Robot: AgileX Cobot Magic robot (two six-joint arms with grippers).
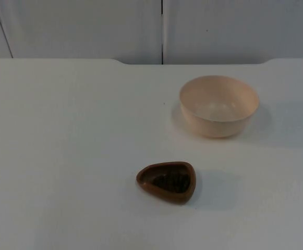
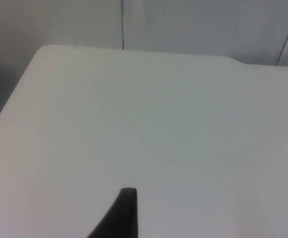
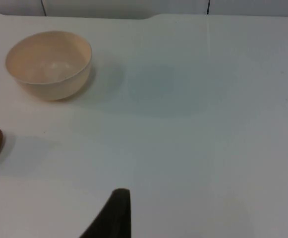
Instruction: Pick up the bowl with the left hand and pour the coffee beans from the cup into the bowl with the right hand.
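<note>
Bowl and cup both untouched on the table (image 1: 62,156)

Bowl (image 1: 219,105) looks light and rigid, so grab its rim; bean-filled cup (image 1: 167,181) by its sides. Can't tell either hand's opening.

— What is lying under everything here?
— A white worktop (image 1: 62,156) is stretching across the whole scene, matte and plain, and soft shadows are falling across it.
— And how is its far edge looking?
— It is running straight along the back, stepping back in a shallow notch with rounded corners around the middle.
— What is standing behind it?
— A grey partition wall (image 1: 88,26) is rising right behind that edge, and thin dark vertical seams are dividing it into panels.
— Is the wall showing elsewhere?
— Yes, it is closing off the worktop's far side in both wrist views (image 2: 183,25) (image 3: 124,6).
</note>
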